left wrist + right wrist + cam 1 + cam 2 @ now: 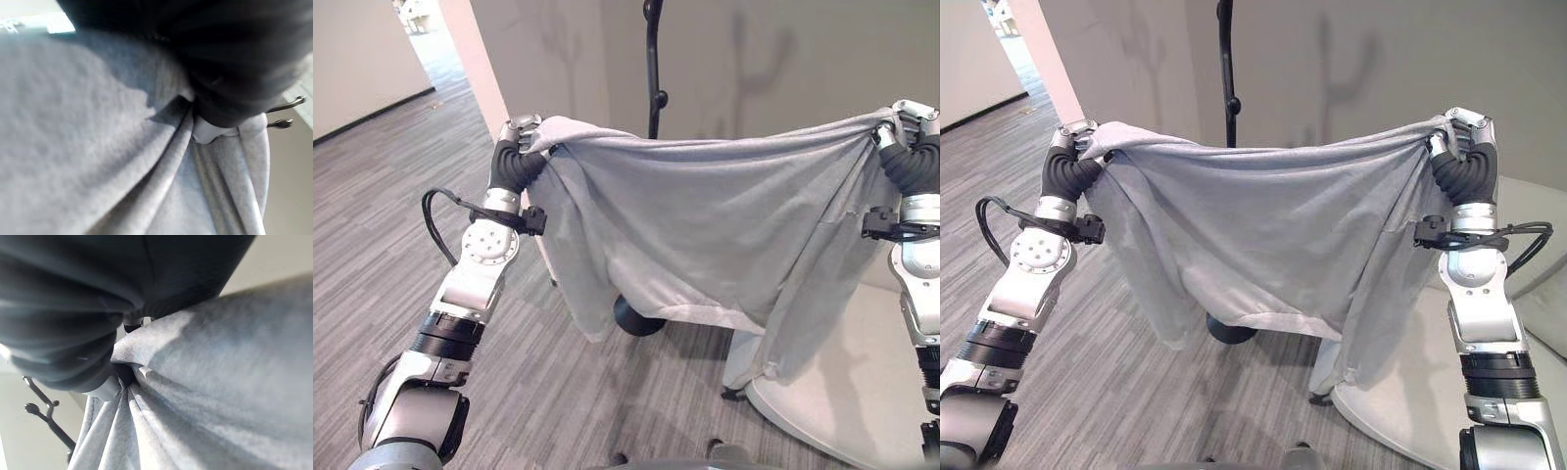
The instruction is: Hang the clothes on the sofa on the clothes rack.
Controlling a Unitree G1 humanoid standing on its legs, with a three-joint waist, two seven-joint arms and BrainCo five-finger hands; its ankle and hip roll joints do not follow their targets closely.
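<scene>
A light grey garment point(705, 225) hangs spread out in the air between my two raised hands. My left hand point(522, 130) is shut on its left top corner, and my right hand point(1462, 125) is shut on its right top corner. In both wrist views the cloth point(98, 147) point(220, 382) bunches into folds where it enters each grip. The black clothes rack pole point(653, 69) with a knobbed hook stands just behind the garment; its round base point(636, 318) shows below the hem. The rack's hooks point(41, 411) also appear in the right wrist view.
A white rounded sofa point(862, 392) lies at the lower right, under my right arm. A pale wall point(764, 59) stands behind the rack. Grey striped carpet point(372, 196) stretches left toward an open corridor.
</scene>
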